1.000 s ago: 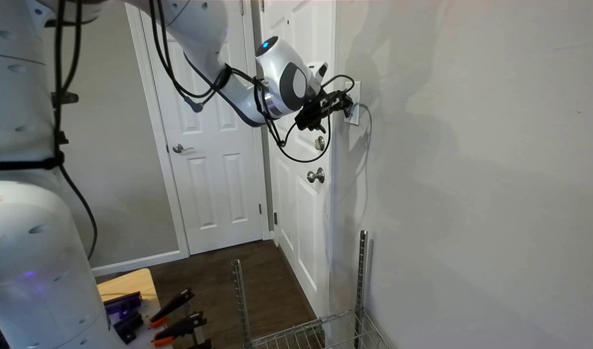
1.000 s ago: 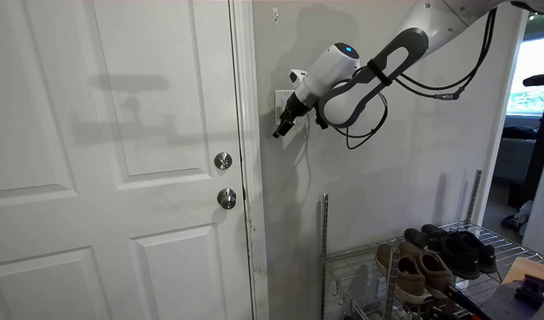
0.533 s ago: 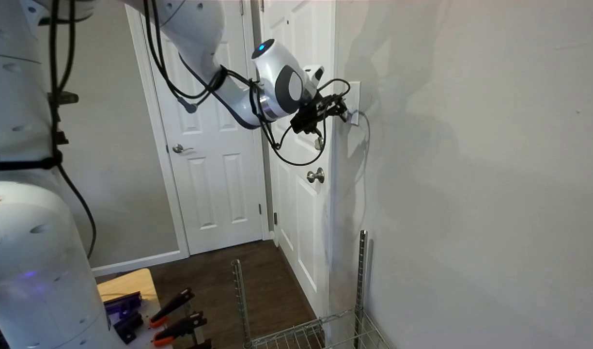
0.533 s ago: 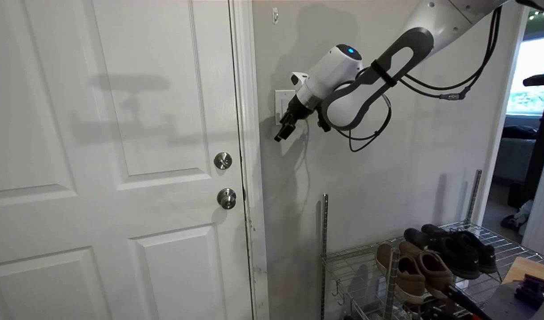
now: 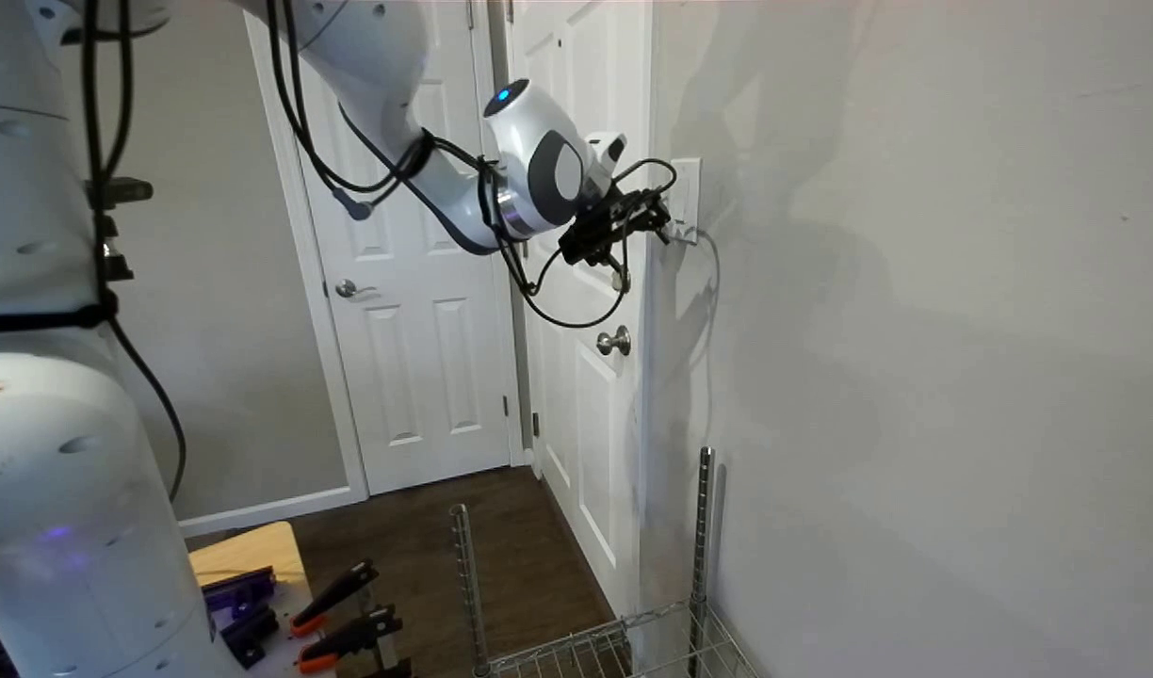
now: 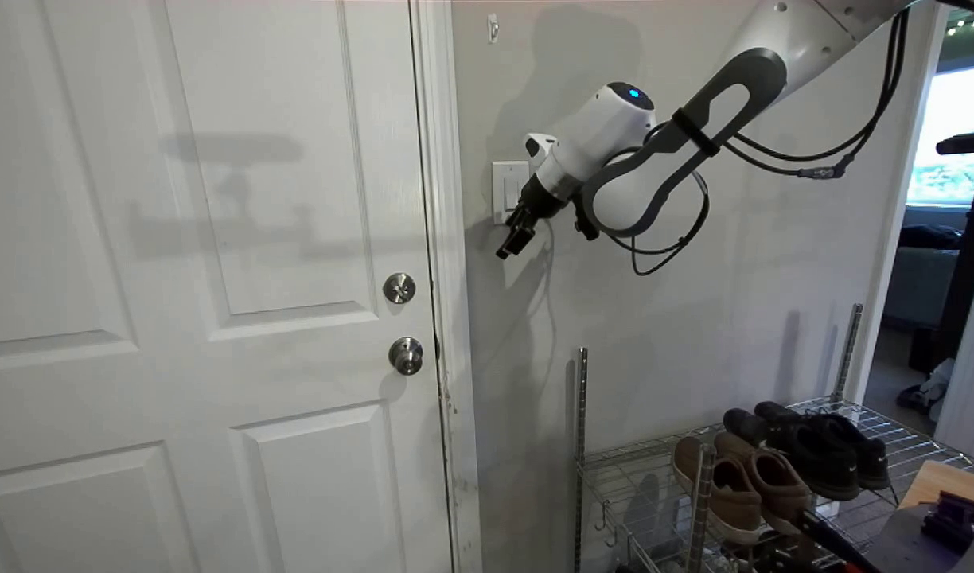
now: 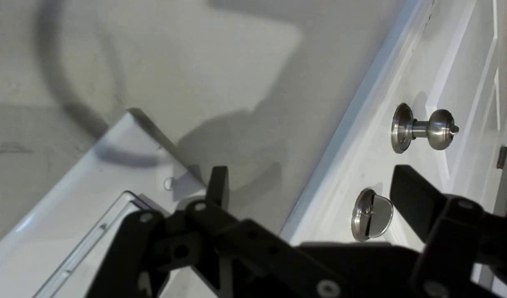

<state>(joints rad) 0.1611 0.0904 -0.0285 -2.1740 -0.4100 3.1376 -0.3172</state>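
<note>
My black gripper [image 7: 311, 171] is open, its two fingers spread wide with nothing between them. In the wrist view one finger [image 7: 218, 184] overlaps the lower corner of a white switch plate [image 7: 92, 194]; whether they touch I cannot tell. Beyond the opposite finger shows a metal deadbolt turn [image 7: 371, 215] on the white door, with a round door knob [image 7: 440, 129] farther along. In both exterior views the gripper [image 5: 644, 250] hangs tilted downward near the wall, beside the switch plate [image 5: 686, 200]. The gripper [image 6: 504, 248] partly covers the lower part of that plate [image 6: 500, 187] in an exterior view.
A white door [image 6: 296, 493] and its frame [image 6: 447, 239] stand beside the wall. Below the arm, a wire rack with metal posts [image 6: 581, 430] bears brown shoes [image 6: 730, 493] and black shoes [image 6: 821, 458]. Orange-tipped clamps [image 5: 350, 636] sit near the robot's base. Cables loop under the wrist.
The gripper has drawn back and lowered slightly, moving left and down in an exterior view, right and down from the opposite camera. More of the switch plate is uncovered.
</note>
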